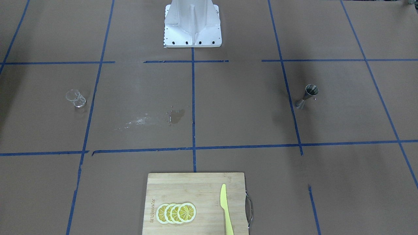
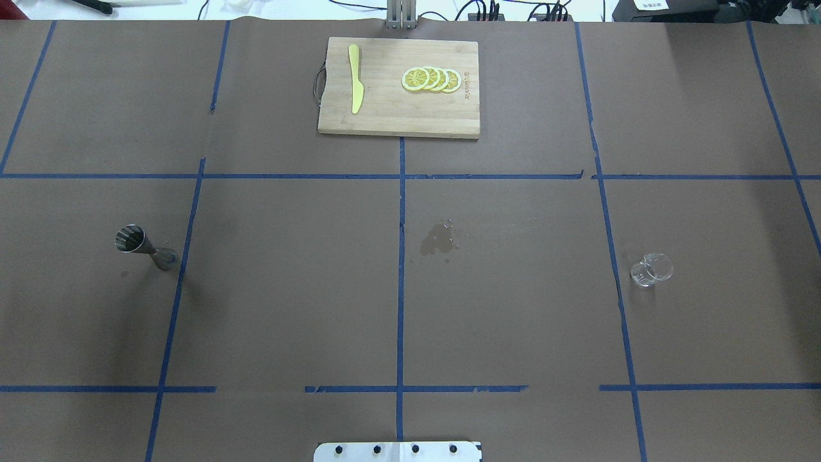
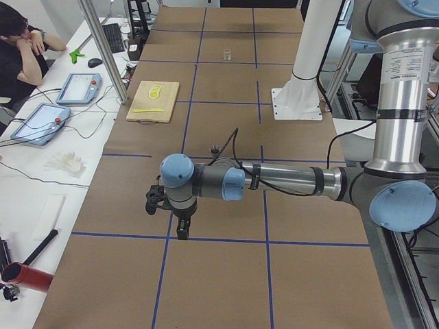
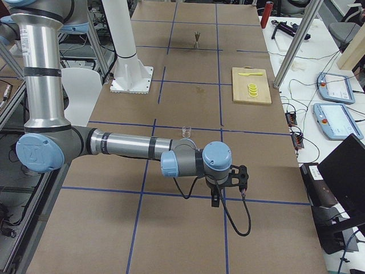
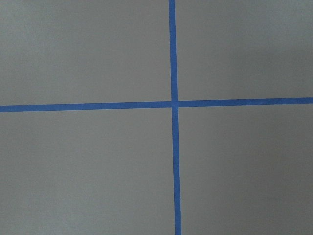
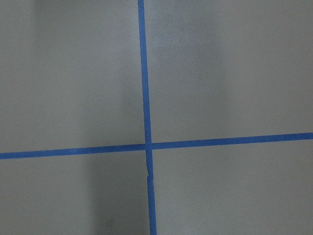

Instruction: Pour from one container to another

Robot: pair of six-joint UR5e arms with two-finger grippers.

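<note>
Glass cup (image 2: 651, 269) upright, apart from steel jigger (image 2: 144, 247). Cup light, slick, breakable: grip mid-wall, likely. Left gripper (image 3: 180, 229), right gripper (image 4: 215, 198) aperture unclear; neither near them.

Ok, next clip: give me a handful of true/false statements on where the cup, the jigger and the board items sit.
1. The glass cup and the jigger stand at opposite sides of the table. True.
2. The jigger lies on its side. False: it stands upright.
3. A wet patch marks the paper between them. True.
4. The lemon slices sit on bare paper. False: they lie on the cutting board.
5. The yellow knife lies on the board. True.
6. A gripper holds the cup. False: the cup stands alone.
</note>
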